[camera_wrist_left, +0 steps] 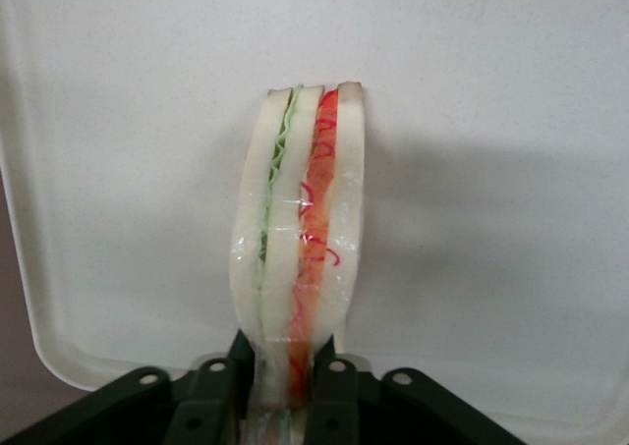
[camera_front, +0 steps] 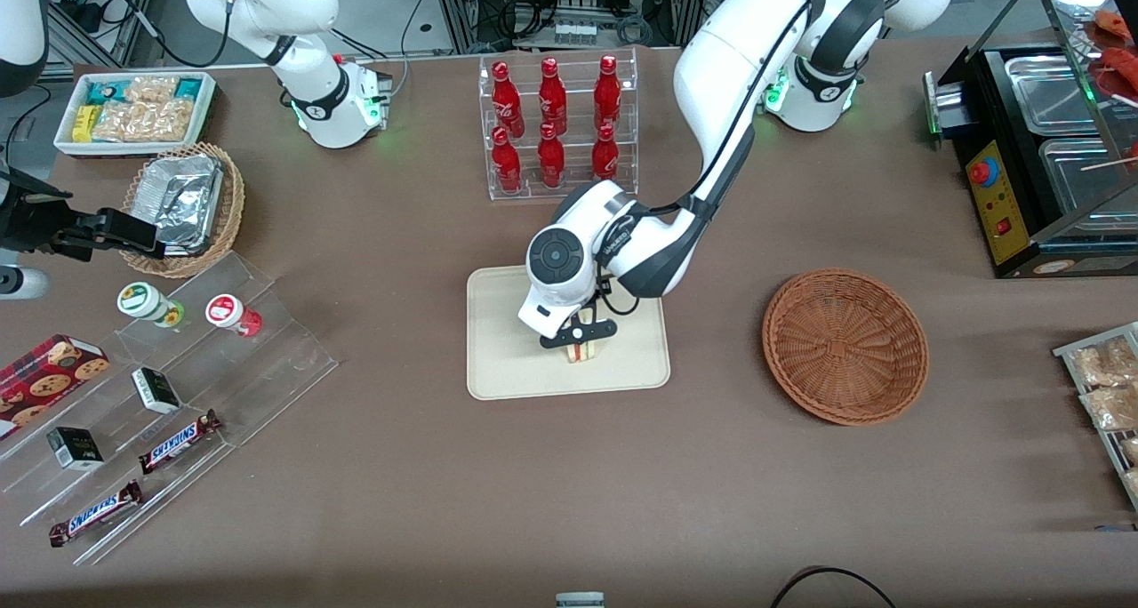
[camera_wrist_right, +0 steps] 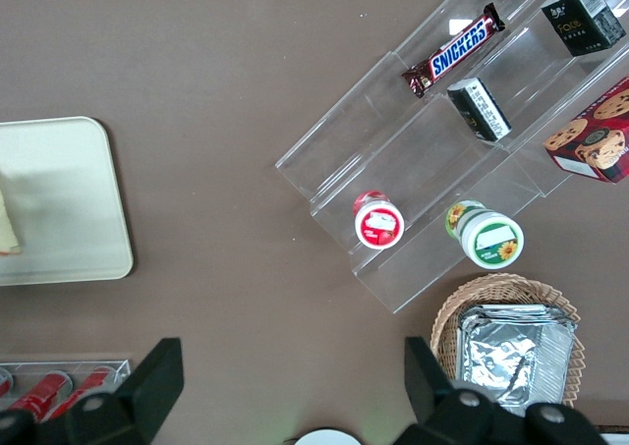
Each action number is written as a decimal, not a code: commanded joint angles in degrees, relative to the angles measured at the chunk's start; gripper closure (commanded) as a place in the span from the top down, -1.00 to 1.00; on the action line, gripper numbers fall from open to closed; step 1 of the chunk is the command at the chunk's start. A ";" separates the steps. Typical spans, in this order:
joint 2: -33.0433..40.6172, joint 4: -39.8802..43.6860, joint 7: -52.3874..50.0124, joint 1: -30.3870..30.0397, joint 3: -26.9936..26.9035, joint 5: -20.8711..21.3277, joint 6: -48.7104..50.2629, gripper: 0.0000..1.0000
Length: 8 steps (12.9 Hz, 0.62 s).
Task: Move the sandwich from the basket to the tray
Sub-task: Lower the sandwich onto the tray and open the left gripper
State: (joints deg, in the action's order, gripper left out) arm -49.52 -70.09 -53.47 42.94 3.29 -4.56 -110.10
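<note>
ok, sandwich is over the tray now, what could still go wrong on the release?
1. The hand is shut on the sandwich at its narrow end, with the wedge on edge, so it may topple when released.
2. The plastic wrap looks pinched between the fingers and may cling, dragging the sandwich across the tray.
3. The squeezed bread could stay deformed.

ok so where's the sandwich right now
The sandwich is clamped in the left arm's tool, standing on edge on the cream tray, near the tray's middle. The wicker basket lies toward the working arm's end.
</note>
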 commanded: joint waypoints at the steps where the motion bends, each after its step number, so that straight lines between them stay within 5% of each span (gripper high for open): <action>1: -0.93 2.42 -0.85 0.74 -0.65 0.87 0.76 1.00; 8: 6.97 4.69 -0.32 -1.98 -0.65 0.43 6.90 1.00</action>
State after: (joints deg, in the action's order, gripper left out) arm -45.35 -66.18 -53.46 42.03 2.69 -4.56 -106.34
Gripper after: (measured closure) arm 0.000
